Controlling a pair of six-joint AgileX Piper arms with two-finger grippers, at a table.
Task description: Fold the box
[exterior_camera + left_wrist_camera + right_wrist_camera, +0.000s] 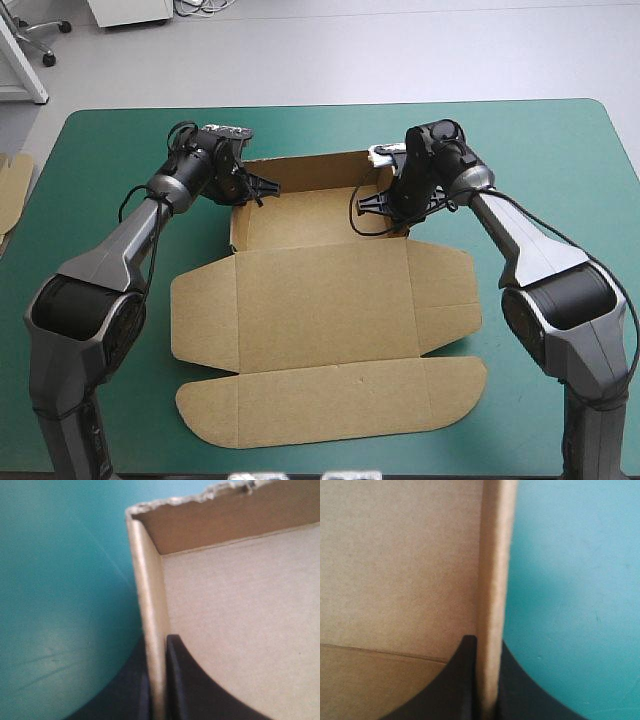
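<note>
- Nearest you, the brown box (320, 300) sits mid-table on the teal-green cover (560, 150). Its rounded front flap (330, 400) and broad lid panel (325, 305) lie flat, with side tabs spread to either side of the panel.
- Just beyond the lid panel is the tray part of the box, where both arms are working.
- Your left gripper (158, 647) is clenched on the tray's left wall (147, 580), one black finger inside and one outside. I judge the grip is there to keep that wall upright and square.
- Your right gripper (487, 647) pinches the tray's right wall (495, 555) in the same way — inner finger over the tray floor, outer finger over the cover. With both sides held, the two walls are probably being steadied while they are pressed or tucked.
- At the far side of the tray, the back wall (225, 520) stands up and meets the left wall at a corner; its top edge looks ragged.
- The board is plain and uncrushed, and a crease shows on the floor beside the right wall.
- Well left of the box, spare board (12, 185) pokes in at the table's edge — leave it.
</note>
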